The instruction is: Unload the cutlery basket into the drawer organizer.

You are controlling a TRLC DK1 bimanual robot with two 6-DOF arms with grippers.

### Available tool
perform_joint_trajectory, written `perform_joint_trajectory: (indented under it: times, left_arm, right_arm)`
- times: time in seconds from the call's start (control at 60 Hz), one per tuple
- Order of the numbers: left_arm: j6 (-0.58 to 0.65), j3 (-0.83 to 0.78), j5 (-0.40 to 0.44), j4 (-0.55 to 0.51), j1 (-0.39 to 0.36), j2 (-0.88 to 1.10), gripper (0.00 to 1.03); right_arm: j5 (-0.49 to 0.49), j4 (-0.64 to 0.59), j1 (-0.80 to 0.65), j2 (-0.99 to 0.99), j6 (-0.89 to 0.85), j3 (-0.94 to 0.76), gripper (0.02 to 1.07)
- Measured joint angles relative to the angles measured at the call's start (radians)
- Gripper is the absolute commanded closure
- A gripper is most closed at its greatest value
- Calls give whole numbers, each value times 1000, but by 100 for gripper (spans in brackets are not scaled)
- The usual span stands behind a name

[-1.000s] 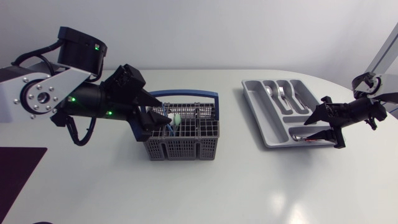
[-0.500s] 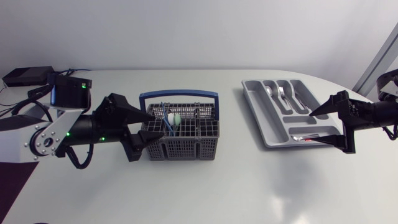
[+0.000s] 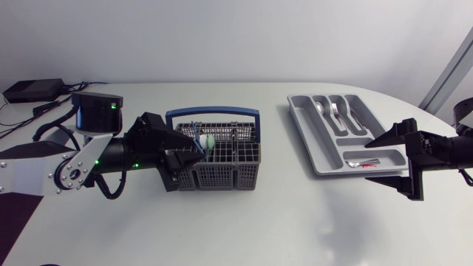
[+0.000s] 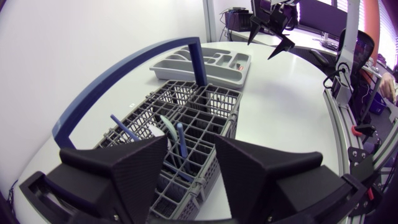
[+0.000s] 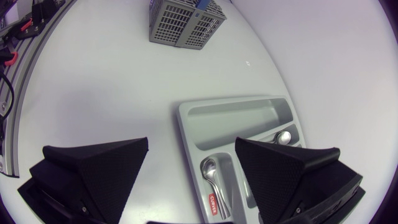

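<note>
cutlery basket (image 3: 219,178) is sitting near the middle of the table (image 3: 259,229) in the head view, with its blue handle (image 3: 213,112) arching over it. the grey drawer organizer (image 3: 304,127) is lying well apart to its right, with spoons (image 3: 319,108) and forks (image 3: 335,111) in its long compartments. the left gripper (image 3: 194,151) is hanging at the basket's left end with its fingers spread. the right gripper (image 3: 369,162) is hovering over the organizer's near right corner, fingers gaping wide and holding nothing.

in the left wrist view, the left gripper (image 4: 191,140) is standing open over the basket (image 4: 214,107), and blue-handled utensils (image 4: 181,142) and a pale green piece (image 4: 163,122) are standing upright just ahead, between its fingers.

in the right wrist view, the right gripper (image 5: 191,147) is spreading empty above the organizer (image 5: 242,116), where a small spoon (image 5: 210,169) is lying in one compartment. the basket (image 5: 184,22) is sitting far ahead.
</note>
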Motion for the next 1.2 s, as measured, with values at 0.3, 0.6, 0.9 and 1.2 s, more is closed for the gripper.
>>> perform_joint_trajectory:
  times: [0.3,0.6,0.9,1.2]
  left_arm:
    - [0,6,0,4,0,16,89]
    - [-19,24,19,3,-2,18,93]
    - [-23,29,40,-32,-2,-6,93]
    - [-24,81,59,-188,32,-158,93]
  right_arm:
    - [-12,0,0,-5,0,-23,6]
    - [-16,-1,0,-43,0,-41,6]
    - [-17,-4,0,-70,0,-59,6]
    - [-58,-37,23,-184,21,-86,6]
